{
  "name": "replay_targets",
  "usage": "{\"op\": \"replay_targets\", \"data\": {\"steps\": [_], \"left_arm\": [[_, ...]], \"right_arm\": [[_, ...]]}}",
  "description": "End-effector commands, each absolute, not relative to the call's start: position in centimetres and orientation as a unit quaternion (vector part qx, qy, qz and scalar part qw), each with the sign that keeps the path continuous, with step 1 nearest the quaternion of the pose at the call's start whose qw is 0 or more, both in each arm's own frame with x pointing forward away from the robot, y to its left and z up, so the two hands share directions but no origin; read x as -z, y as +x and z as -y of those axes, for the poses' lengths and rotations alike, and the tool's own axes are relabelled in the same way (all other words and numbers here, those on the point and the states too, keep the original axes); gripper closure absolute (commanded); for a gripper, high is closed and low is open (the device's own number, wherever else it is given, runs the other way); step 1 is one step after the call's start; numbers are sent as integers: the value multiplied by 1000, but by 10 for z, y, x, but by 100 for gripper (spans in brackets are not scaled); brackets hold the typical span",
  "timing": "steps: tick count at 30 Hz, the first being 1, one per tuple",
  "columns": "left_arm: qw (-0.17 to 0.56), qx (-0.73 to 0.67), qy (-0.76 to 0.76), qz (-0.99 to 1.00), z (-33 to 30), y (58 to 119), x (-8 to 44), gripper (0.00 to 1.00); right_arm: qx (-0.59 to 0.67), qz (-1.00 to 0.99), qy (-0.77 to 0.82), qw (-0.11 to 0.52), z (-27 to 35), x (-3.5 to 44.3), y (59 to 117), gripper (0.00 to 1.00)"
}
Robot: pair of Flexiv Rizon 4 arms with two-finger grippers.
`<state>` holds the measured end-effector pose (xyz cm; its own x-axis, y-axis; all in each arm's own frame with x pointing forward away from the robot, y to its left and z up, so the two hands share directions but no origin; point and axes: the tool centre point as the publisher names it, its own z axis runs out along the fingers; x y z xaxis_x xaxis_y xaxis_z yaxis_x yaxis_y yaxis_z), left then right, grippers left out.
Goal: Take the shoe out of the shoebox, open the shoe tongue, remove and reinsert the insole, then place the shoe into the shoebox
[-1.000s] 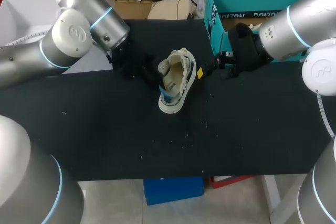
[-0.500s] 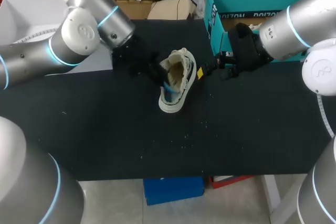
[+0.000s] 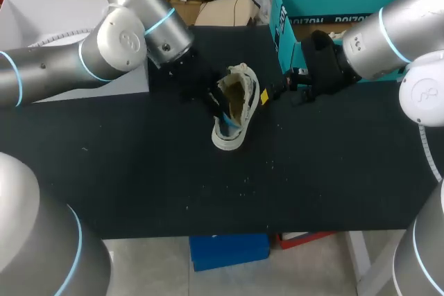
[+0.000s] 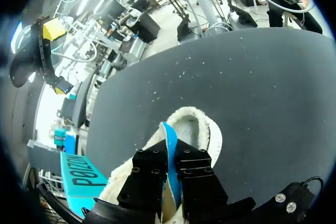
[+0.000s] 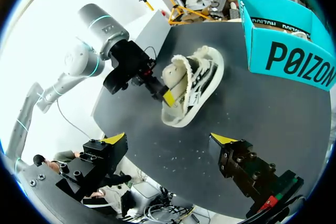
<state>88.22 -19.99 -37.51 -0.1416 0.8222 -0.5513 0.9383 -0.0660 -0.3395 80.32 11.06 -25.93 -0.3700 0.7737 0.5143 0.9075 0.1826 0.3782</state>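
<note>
My left gripper [image 4: 170,155] is clamped on the raised edge of the blue insole [image 4: 167,132], which I judge thin, light and floppy, inside the soft shoe [image 3: 236,105] lying beside the shoebox [image 3: 286,25], while my right gripper [image 5: 169,140] hangs spread open.

Cream shoe lying out on the table, blue insole poking up from it.
The shoe [image 3: 236,105], fleecy cream with dark markings along its side, is standing upright near the middle of the table [image 3: 139,171], its opening facing up. The thin blue insole [image 4: 168,148] is standing on edge out of that opening, sitting pinched between the jaws of the left gripper [image 4: 172,162]. The teal shoebox [image 3: 286,22] is sitting open at the table's far right, apart from the shoe.
</note>
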Motion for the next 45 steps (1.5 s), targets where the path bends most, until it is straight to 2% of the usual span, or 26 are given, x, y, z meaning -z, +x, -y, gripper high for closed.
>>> {"op": "replay_targets", "data": {"steps": [1,17,18,19,23,24,27,29,34,35,37,38,45], "left_arm": [[67,311,656,-684,206,884,379,100],[-6,269,680,-682,207,871,398,100],[-8,275,683,-677,207,869,397,75],[-11,279,686,-672,207,867,395,65],[-47,259,703,-661,203,861,382,46],[-48,255,705,-660,200,860,375,37],[-65,240,715,-654,193,860,355,43],[-65,236,719,-651,190,862,343,52],[-68,178,733,-653,191,872,329,65],[-68,163,734,-655,192,874,330,72],[-72,145,734,-660,193,878,336,95],[-77,129,735,-661,193,878,340,100],[-78,110,725,-675,194,880,369,100]], "right_arm": [[321,762,-552,103,-112,259,804,0],[321,762,-552,103,-112,259,804,0],[321,762,-552,103,-112,259,804,0],[321,762,-552,103,-112,259,804,0],[321,762,-552,103,-112,259,804,0],[321,762,-552,103,-112,259,804,0],[321,762,-552,103,-112,259,804,0],[321,762,-552,103,-112,259,804,0],[321,762,-552,103,-112,259,804,0],[321,762,-552,103,-112,259,804,0],[321,762,-552,103,-112,259,804,0],[321,762,-552,103,-112,259,804,0],[321,762,-552,103,-112,259,804,0]]}}
